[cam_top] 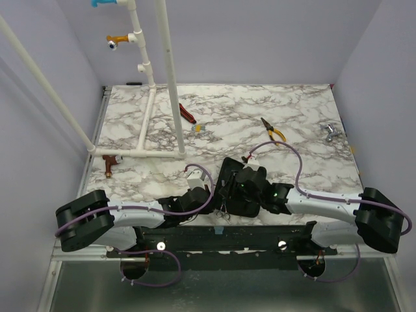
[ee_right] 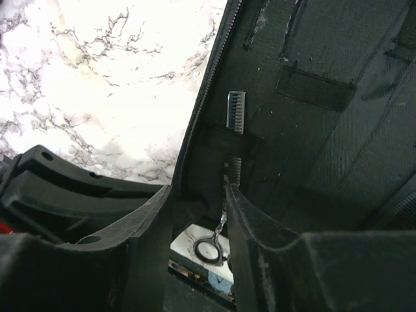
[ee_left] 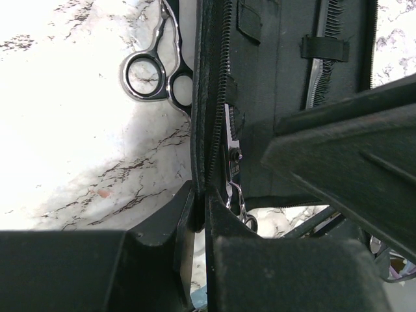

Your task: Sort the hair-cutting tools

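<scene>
A black zippered case [cam_top: 229, 174] lies open at the table's near middle, between both arms. My left gripper [ee_left: 201, 195] is shut on its zippered edge [ee_left: 218, 117]. One pair of silver scissors [ee_left: 146, 75] lies on the marble with its blades running out of view beside the case. A second pair [ee_left: 237, 195] hangs at the case's near end, where its finger ring [ee_right: 209, 248] shows low between my right gripper's fingers. My right gripper [ee_right: 198, 192] is open over the case's inside. The comb [ee_right: 235, 112] sits under a strap in the case, and its teeth [ee_left: 322, 71] show in the left wrist view too.
Yellow-handled pliers [cam_top: 273, 129] lie at the back right, a red-and-black-handled tool [cam_top: 187, 114] at the back middle. A white pipe frame [cam_top: 146, 153] stands on the left, with a brown fitting [cam_top: 108, 164] beside it. A small silver object [cam_top: 330, 133] sits far right.
</scene>
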Robot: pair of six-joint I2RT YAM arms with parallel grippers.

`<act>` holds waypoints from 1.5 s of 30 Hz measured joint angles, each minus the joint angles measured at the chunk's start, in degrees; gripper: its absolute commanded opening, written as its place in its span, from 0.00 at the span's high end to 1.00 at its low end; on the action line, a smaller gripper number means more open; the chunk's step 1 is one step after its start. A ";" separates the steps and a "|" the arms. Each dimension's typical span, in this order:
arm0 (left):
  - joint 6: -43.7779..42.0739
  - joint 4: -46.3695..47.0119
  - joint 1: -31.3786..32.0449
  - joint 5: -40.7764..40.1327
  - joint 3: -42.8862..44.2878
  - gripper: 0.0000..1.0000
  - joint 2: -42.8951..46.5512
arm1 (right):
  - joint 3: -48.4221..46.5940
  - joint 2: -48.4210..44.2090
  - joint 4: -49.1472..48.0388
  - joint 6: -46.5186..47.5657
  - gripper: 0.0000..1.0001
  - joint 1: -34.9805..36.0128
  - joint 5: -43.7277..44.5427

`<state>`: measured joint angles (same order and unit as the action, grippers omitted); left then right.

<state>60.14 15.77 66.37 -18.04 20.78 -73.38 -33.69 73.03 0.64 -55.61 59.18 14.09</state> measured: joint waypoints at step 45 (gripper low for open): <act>0.90 4.37 0.02 -0.42 -0.63 1.00 -5.22 | -0.98 9.97 1.99 -0.31 0.99 -0.07 -5.53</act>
<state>61.04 20.14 66.39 -18.46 20.14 -78.61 -34.68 83.00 2.63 -55.92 59.11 8.56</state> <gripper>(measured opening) 0.093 0.014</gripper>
